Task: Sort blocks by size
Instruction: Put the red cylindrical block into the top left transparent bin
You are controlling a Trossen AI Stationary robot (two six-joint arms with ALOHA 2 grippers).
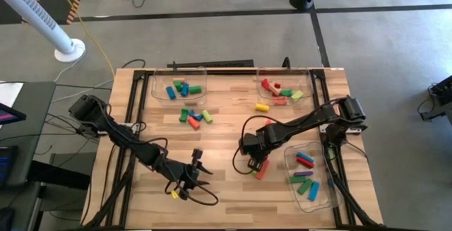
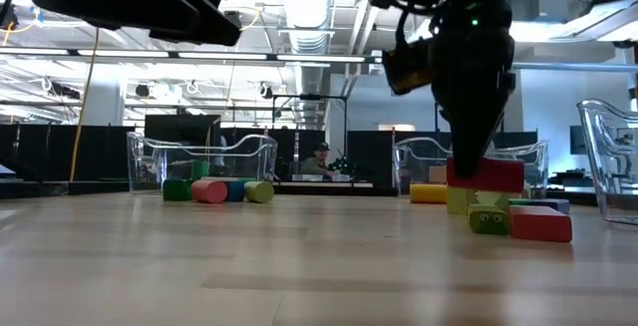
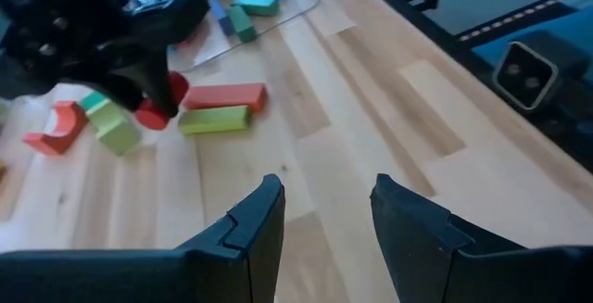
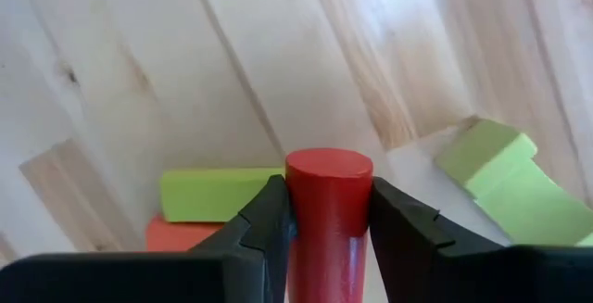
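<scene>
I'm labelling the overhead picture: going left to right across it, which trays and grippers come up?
Left tray → left gripper → right gripper, closed on a red cylinder → back right tray → front right tray.

Light wooden table (image 1: 226, 139), three clear plastic trays (image 1: 178, 80), white fan stand (image 1: 68, 49) on grey floor, yellow cable (image 1: 92, 30), person (image 2: 320, 159) sitting far behind

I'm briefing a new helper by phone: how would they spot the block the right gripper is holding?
Look at the right gripper, just left of the clear tray at the table's near right. Between its fingers is a red cylinder, gripped by its sides. The neighbours beneath it are flat-sided bars, green and red; this one is round.
</scene>
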